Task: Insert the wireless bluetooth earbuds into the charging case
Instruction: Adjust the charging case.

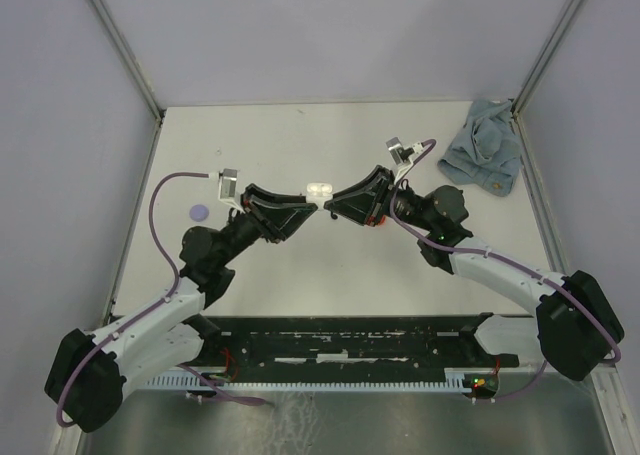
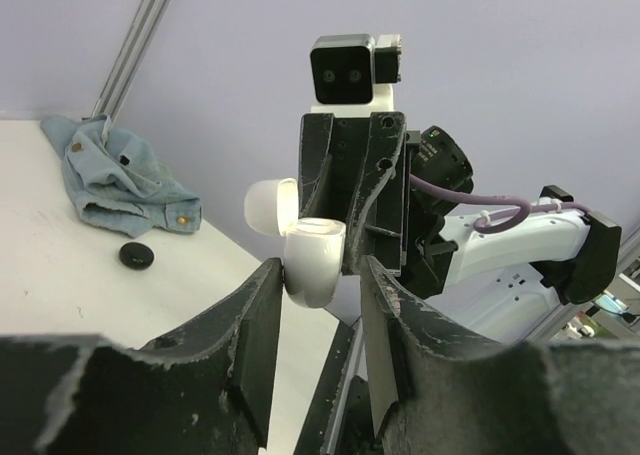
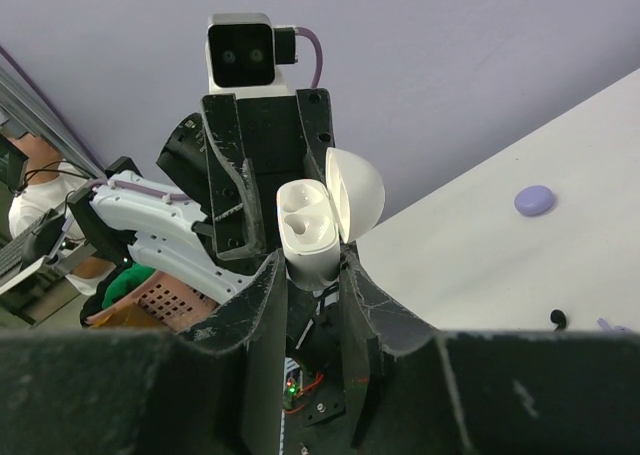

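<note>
**Case aloft between both arms**

I see the open case (image 1: 319, 190) held aloft, left of the cloth (image 1: 485, 155), pinched tight in the right gripper (image 3: 308, 260). My left gripper (image 2: 322, 265) stands loosely parted around it (gap on one side).

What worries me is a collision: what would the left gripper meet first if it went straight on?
The left gripper would first meet the open white charging case, clamped in the right gripper; that gripper's fingers seem directly behind.

The charging case (image 1: 320, 189) sits between the left tool (image 1: 309, 210) and right tool (image 1: 333, 204), with a cloth (image 1: 485, 155) behind, rightward.
</note>
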Motion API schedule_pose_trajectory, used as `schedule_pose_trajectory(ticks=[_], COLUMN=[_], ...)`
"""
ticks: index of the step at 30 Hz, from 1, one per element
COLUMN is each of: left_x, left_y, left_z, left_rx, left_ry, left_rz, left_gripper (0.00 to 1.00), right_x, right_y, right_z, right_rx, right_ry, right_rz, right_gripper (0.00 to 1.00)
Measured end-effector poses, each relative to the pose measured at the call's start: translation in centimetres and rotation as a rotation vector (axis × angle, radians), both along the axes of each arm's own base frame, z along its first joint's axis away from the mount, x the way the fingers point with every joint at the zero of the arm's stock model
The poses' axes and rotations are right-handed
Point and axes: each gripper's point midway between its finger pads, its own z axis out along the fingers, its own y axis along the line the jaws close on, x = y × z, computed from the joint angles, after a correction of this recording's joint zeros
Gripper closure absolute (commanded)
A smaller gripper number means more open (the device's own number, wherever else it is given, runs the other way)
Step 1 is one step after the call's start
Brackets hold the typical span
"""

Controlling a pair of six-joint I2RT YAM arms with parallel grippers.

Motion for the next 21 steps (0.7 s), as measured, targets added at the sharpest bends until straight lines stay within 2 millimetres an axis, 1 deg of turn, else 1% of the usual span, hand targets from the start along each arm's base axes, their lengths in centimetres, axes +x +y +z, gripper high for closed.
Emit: schedule_pose_trajectory(ticks=[5, 7, 11, 13, 21], left_x=[0.28, 0.30, 0.30, 0.26, 0.31], left_y=[-0.04, -0.04, -0.03, -0.02, -0.03], left_z=[-0.52, -0.56, -0.52, -0.42, -0.19], left_rx=[0.014, 0.016, 0.016, 0.013, 0.005], left_ry=[0.018, 0.019, 0.015, 0.011, -0.002], left_rz=[0.008, 0.009, 0.010, 0.010, 0.010], left_gripper=[0.78, 0.83, 0.87, 0.88, 0.89], right_x=[-0.16, -0.26, -0.33, -0.32, -0.24], right_y=[0.03, 0.05, 0.08, 0.09, 0.27], right_z=[-0.11, -0.20, -0.08, -0.01, 0.21], right_rx=[-0.005, -0.009, -0.009, -0.008, 0.007], right_ry=[-0.003, -0.001, -0.004, -0.004, 0.001], right_rz=[0.009, 0.015, 0.020, 0.020, 0.025], right_gripper=[0.97, 0.94, 0.78, 0.72, 0.60])
